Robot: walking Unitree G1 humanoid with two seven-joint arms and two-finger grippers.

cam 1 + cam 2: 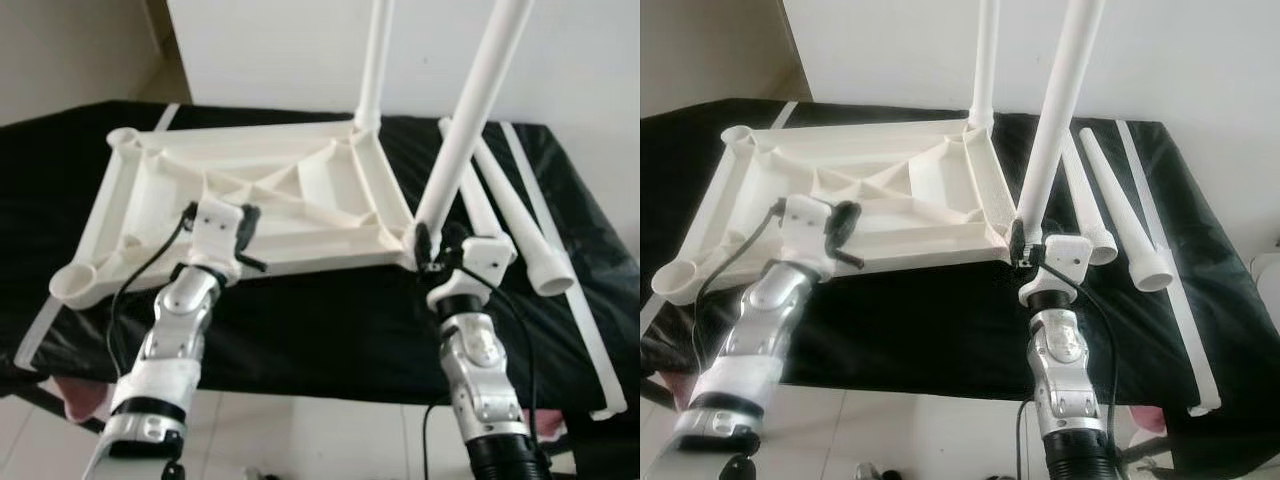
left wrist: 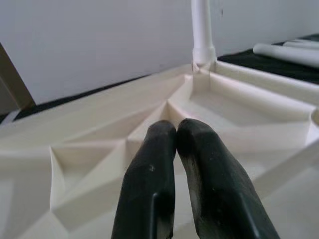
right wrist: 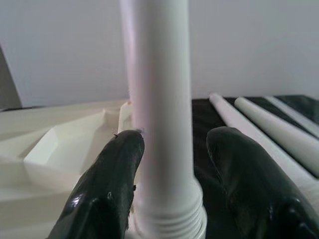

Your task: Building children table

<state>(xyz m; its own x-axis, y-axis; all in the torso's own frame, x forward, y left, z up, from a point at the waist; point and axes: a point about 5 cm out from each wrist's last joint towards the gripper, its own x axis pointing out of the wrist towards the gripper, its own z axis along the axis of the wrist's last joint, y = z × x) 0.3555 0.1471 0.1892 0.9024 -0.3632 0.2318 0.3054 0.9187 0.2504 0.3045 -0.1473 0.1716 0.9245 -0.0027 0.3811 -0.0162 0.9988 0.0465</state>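
Black cloth (image 1: pixel 330 330) covers the bench; a white wall stands behind. Nearest, right gripper (image 3: pixel 172 164) straddles the near-right leg (image 1: pixel 470 110) at its threaded base. Fingers (image 3: pixel 107 189) are spread wide either side of the shaft; one seems to brush it, but no firm grip is evident. Leg axis runs upward, tilted slightly, foot in the tabletop's near-right corner socket. Judgement: leg looks not fully seated, so the right arm is placed to twist it. Left gripper (image 2: pixel 177 149), fingers pressed together and empty, rests over the ribbed underside of the inverted tabletop (image 1: pixel 260 200). Beyond, a second leg (image 1: pixel 372 60) stands at the far corner. Two loose legs (image 1: pixel 525 225) lie on the cloth right of the tabletop.
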